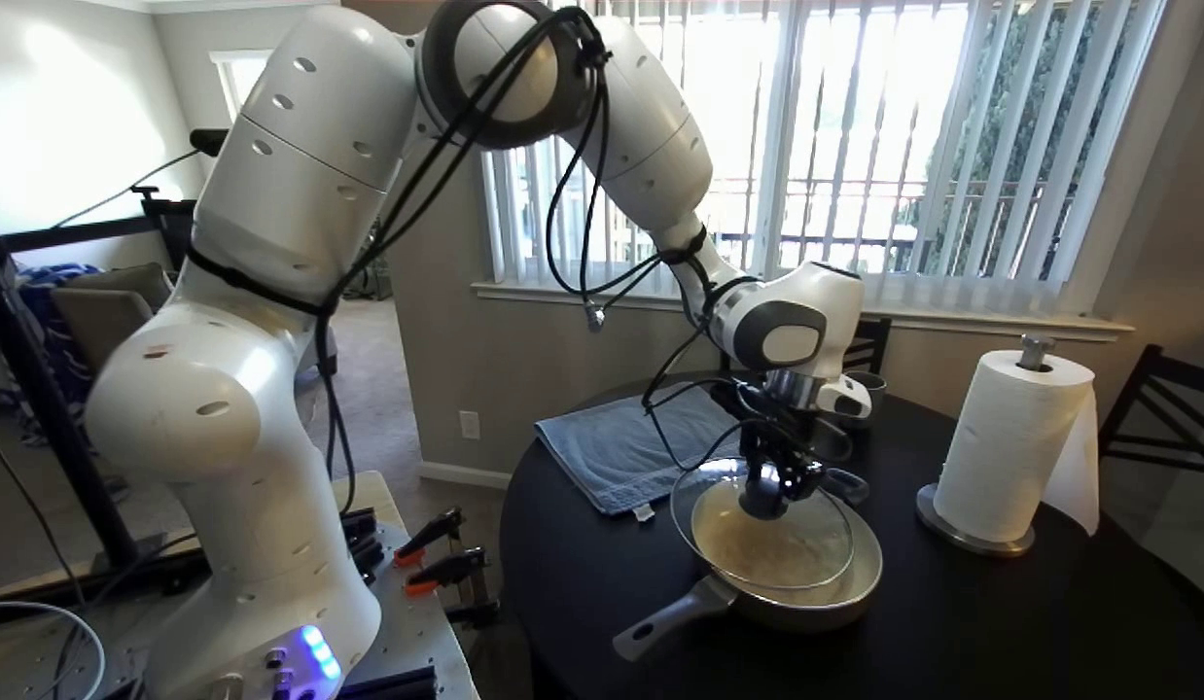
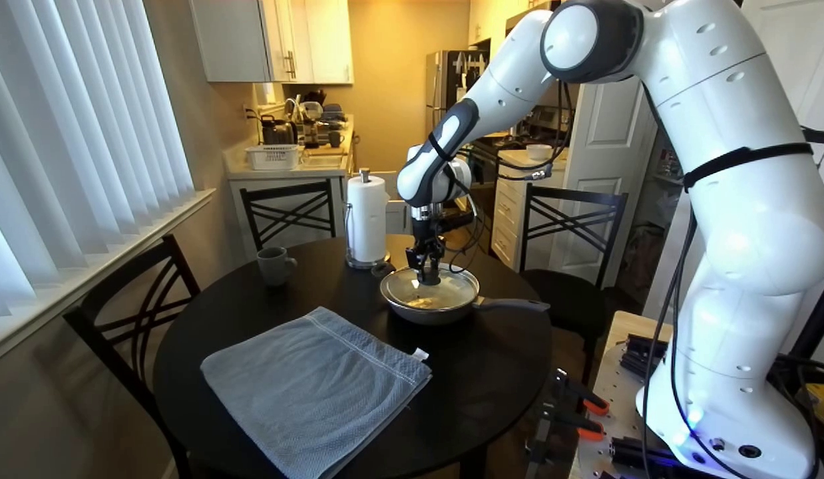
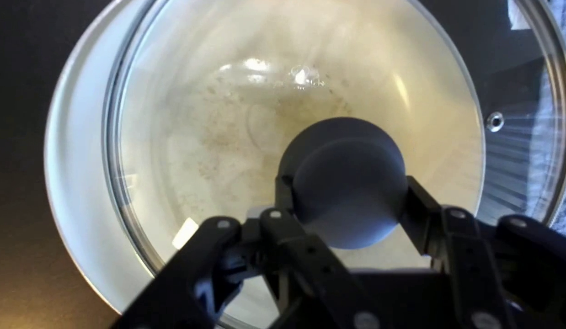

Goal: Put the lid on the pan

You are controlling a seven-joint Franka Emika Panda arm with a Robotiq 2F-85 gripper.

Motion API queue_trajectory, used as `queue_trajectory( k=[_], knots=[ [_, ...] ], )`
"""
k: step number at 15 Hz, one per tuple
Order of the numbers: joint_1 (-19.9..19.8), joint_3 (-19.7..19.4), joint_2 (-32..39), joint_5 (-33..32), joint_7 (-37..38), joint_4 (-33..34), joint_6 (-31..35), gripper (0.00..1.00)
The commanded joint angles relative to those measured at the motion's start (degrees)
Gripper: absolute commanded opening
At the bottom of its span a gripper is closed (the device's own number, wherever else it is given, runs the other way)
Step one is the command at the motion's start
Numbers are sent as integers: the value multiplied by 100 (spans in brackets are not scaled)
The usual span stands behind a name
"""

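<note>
The clear glass lid [image 1: 758, 554] is over the pan [image 1: 806, 617] and off-centre to it, as both exterior views show. In the wrist view the lid [image 3: 210, 137] overhangs the pan on the towel side. A crescent of pale pan interior [image 3: 77, 160] shows uncovered on the opposite side. The lid [image 2: 445, 293] also shows in an exterior view above the pan [image 2: 438, 317]. I cannot tell whether its rim touches the pan. My gripper [image 3: 347, 194] has its fingers shut on both sides of the lid's dark knob [image 3: 349, 160]. The pan's handle [image 1: 675, 617] points toward the robot base.
A folded blue towel [image 2: 319, 386] lies beside the pan. A paper towel roll [image 1: 1010, 447] stands on the table, and a grey mug [image 2: 275, 266] is farther along. A dark rounded piece [image 1: 843, 484] sits at the pan's far side. Chairs [image 2: 146, 319] surround the round table.
</note>
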Motion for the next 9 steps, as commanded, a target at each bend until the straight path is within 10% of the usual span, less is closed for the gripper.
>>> queue_trajectory(
  k=[1, 9],
  knots=[
    [46, -18, -511, 48, 55, -770, 662, 33],
    [764, -455, -1122, -679, 1112, -1547, 1106, 33]
  ],
)
